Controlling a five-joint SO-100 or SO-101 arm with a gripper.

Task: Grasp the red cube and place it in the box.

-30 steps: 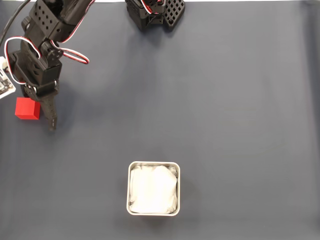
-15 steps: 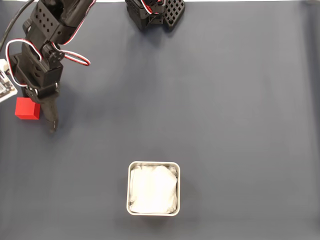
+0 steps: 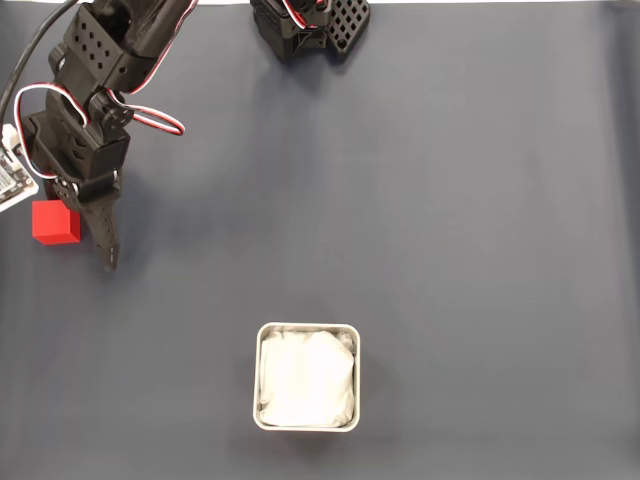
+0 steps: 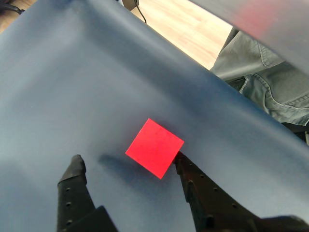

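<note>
red cube (image 4: 155, 148), small and sharp-edged, sits off-centre by one finger of your wide-spread gripper (image 4: 130, 162); centre it before closing.

No readable text, labels or numbers anywhere

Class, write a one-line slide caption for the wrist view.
Open gripper over the dark blue cloth, red cube just ahead of its fingertips, next to one finger.
</note>
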